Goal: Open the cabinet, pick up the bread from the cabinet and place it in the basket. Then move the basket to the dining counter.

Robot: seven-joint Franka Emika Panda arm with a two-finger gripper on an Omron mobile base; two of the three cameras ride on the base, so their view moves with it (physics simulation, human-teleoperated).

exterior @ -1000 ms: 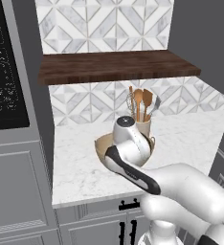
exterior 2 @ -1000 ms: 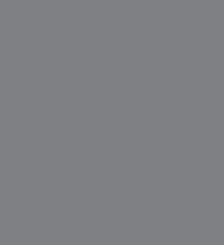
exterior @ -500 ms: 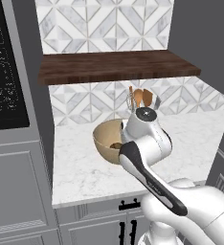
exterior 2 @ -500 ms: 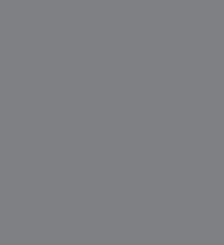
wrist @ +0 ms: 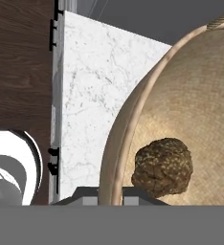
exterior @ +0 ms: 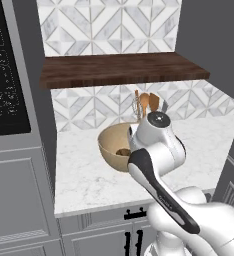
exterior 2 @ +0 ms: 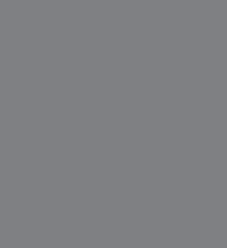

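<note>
The bread [wrist: 162,166] lies inside the basket [exterior: 111,145], which tilts above the marble surface [exterior: 89,175]. The jaws are pinching the basket's near rim, bread just beyond them.

Marble counter [exterior: 89,175] bearing utensil holder, tan basket [exterior: 110,145] held above it.

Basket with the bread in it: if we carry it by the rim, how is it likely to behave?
The basket looks like a rigid bowl with a thin rim, so it probably keeps its shape but offers a narrow hold. A one-sided rim grip may let it tilt. The bread lies loose on the curved inner wall and could roll as the basket tips.
</note>
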